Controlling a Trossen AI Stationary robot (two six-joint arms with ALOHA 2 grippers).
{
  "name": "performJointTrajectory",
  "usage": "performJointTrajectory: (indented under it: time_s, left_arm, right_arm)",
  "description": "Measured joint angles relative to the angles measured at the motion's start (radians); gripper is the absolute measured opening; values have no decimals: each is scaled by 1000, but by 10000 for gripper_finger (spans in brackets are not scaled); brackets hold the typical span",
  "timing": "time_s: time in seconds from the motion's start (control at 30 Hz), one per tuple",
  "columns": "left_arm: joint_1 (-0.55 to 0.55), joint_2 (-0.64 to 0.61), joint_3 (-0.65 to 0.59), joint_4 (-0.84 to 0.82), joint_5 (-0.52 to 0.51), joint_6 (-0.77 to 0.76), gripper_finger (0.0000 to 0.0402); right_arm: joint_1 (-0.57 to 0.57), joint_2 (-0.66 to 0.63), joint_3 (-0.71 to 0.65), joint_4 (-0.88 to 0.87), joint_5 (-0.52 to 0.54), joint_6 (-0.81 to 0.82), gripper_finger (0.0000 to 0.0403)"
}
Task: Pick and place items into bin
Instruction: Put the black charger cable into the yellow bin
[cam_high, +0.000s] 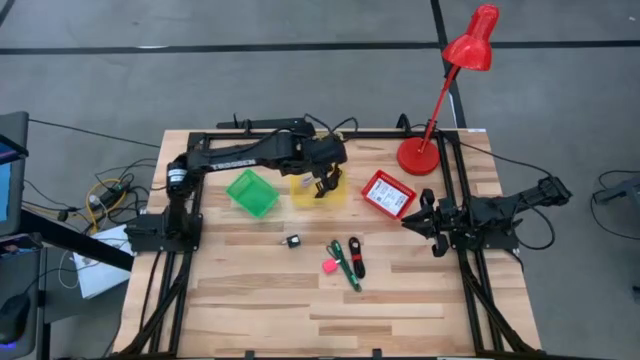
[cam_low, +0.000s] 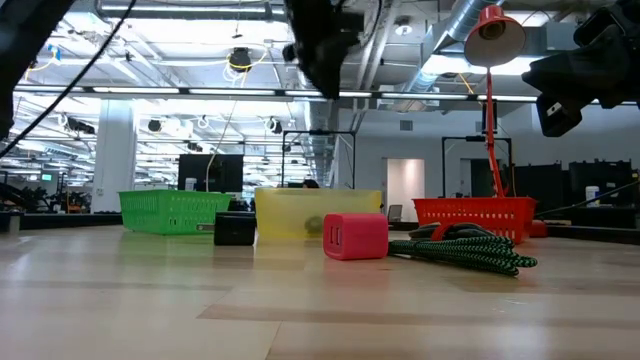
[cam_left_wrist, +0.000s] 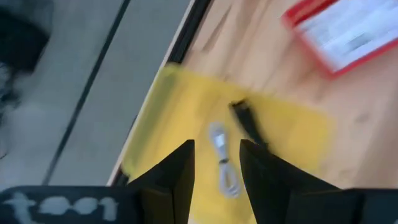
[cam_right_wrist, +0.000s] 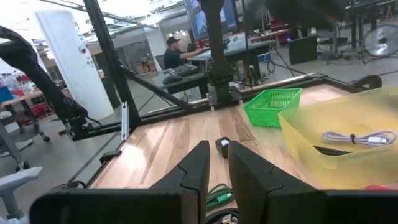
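My left gripper (cam_high: 322, 185) hangs open over the yellow bin (cam_high: 303, 197) and holds nothing. In the left wrist view, that gripper (cam_left_wrist: 216, 152) looks down on a pale coiled cable (cam_left_wrist: 224, 163) and a slim black item (cam_left_wrist: 250, 123) lying on the bin floor. On the table's near half lie a small black block (cam_high: 293, 241), a red-pink block (cam_high: 329, 266), a green cable (cam_high: 345, 268) and a black cable with a red tie (cam_high: 357, 258). White card packets (cam_high: 389, 194) lie in the red bin (cam_high: 371, 182). My right gripper (cam_high: 425, 218) waits at the table's right, its fingers a narrow gap apart (cam_right_wrist: 217, 155).
A green bin (cam_high: 252, 192) stands left of the yellow one. The red desk lamp (cam_high: 418, 157) stands on the far right of the table, its head reaching past the far edge. Black frame rails run along both sides. People sit at desks (cam_right_wrist: 177, 59) beyond the table.
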Motion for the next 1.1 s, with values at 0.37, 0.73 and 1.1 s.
performJointTrajectory:
  time_s: [0.37,0.73,1.1]
  left_arm:
    - [-43,-317,-137,115,58,30,119]
    - [-100,-852,-956,665,149,-106,119]
    - [-260,-1244,-1632,1337,200,-289,119]
  right_arm:
    - [0,0,0,0,0,0,54]
    - [0,0,0,0,0,0,54]
    - [0,0,0,1,0,0,54]
